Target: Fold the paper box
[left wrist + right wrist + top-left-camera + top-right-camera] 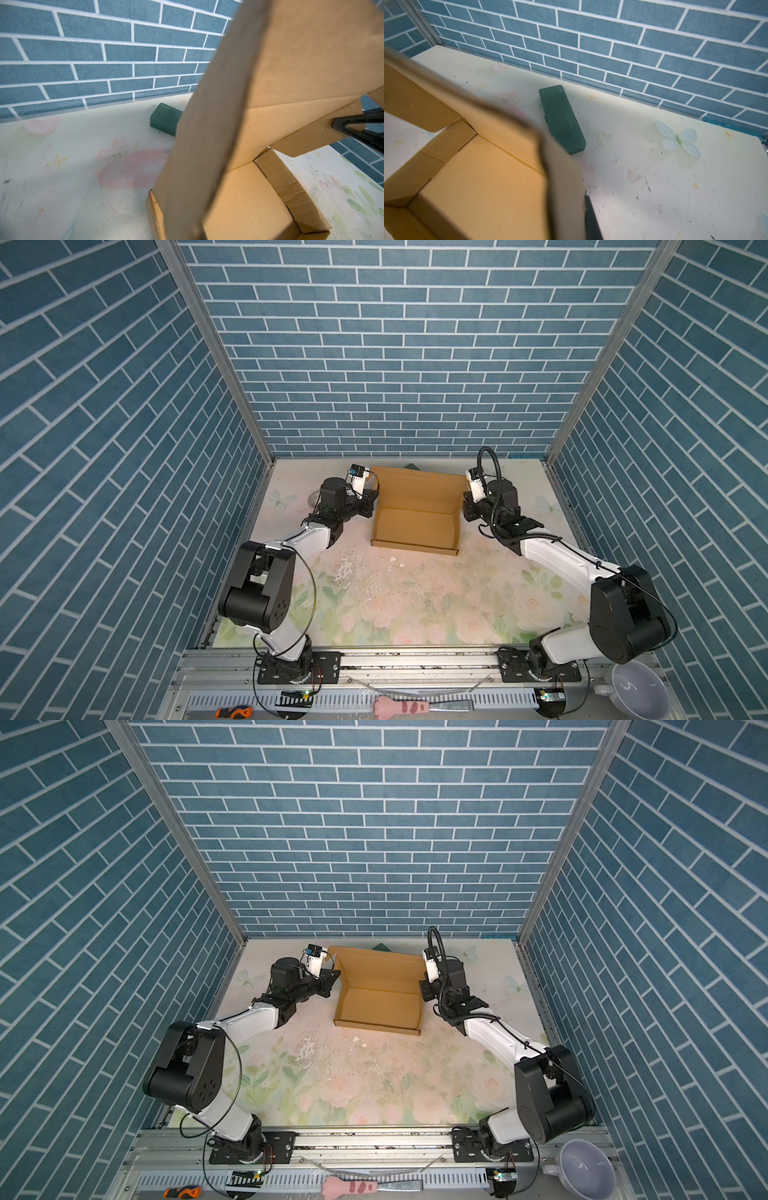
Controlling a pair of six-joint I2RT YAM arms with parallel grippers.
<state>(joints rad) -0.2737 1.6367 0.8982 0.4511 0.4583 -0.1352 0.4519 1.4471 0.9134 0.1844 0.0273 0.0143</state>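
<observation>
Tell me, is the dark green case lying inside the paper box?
No, in the right wrist view the dark green case lies on the table between the paper box and the brick wall.

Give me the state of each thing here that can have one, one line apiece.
paper box: tray walls folded up, not closed.
lid: raised, standing open at the tray's far side.
left claw: shut on the paper box, at the lid's left edge.
right claw: shut on the paper box, at the lid's right edge.
green case: closed, lying flat behind the box.
bowl: upright, empty.
</observation>
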